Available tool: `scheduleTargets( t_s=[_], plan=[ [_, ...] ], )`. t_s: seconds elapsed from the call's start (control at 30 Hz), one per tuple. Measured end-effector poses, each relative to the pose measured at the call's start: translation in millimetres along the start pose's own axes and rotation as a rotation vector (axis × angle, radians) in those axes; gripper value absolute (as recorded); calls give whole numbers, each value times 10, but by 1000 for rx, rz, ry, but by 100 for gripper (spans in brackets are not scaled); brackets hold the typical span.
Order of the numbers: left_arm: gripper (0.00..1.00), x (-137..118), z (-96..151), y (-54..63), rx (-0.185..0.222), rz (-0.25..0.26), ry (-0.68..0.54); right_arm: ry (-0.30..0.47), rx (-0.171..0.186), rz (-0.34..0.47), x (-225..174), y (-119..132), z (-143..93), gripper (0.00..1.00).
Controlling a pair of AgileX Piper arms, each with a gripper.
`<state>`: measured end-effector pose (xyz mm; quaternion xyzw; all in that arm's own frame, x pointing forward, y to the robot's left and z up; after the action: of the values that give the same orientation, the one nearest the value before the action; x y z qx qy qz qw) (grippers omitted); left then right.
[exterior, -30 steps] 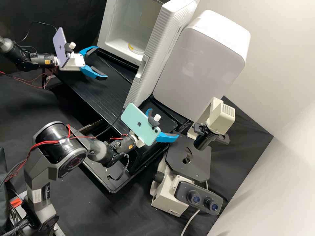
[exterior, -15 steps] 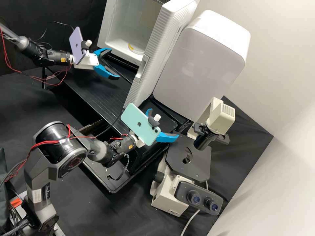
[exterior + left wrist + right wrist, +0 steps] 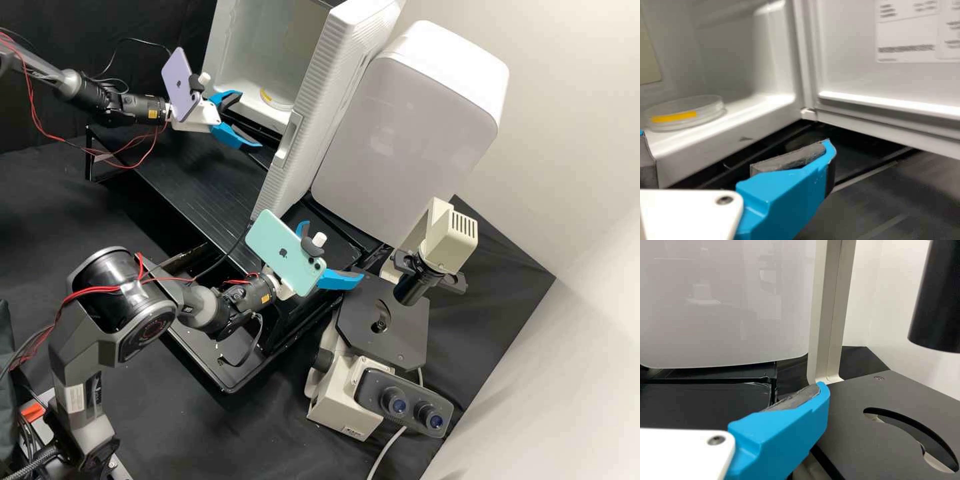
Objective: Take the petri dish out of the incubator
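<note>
My left arm (image 3: 100, 100) stretches out nearly level toward the incubator (image 3: 267, 47), wrist straight. My left hand (image 3: 239, 120) hovers just outside the incubator's open front, level with the lower lip of the chamber. Its two blue fingers (image 3: 235, 137) are spread wide and hold nothing. My right arm (image 3: 200, 310) is folded low, elbow sharply bent, with the forearm pointing past the foot of the incubator's open door. My right hand (image 3: 333, 263) sits just beyond that door's lower corner, fingers apart and empty.
</note>
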<state>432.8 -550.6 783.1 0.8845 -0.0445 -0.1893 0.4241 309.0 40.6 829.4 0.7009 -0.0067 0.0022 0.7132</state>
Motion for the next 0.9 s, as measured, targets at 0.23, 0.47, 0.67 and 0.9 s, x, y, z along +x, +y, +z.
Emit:
scheduleTargets(
  t_s=[0.23, 0.47, 0.67, 0.9],
  plan=[
    [100, 157, -217, 106, -17, 12, 66, 0, 0, 0, 0, 0, 0, 100],
    [100, 372, -317, 181, -87, 18, 95, 0, 0, 0, 0, 0, 0, 100],
    [100, 573, -388, 176, -130, 7, 117, 0, 0, 0, 0, 0, 0, 100],
    [100, 757, -411, 184, -143, 9, 102, 0, 0, 0, 0, 0, 0, 100]
  ],
)
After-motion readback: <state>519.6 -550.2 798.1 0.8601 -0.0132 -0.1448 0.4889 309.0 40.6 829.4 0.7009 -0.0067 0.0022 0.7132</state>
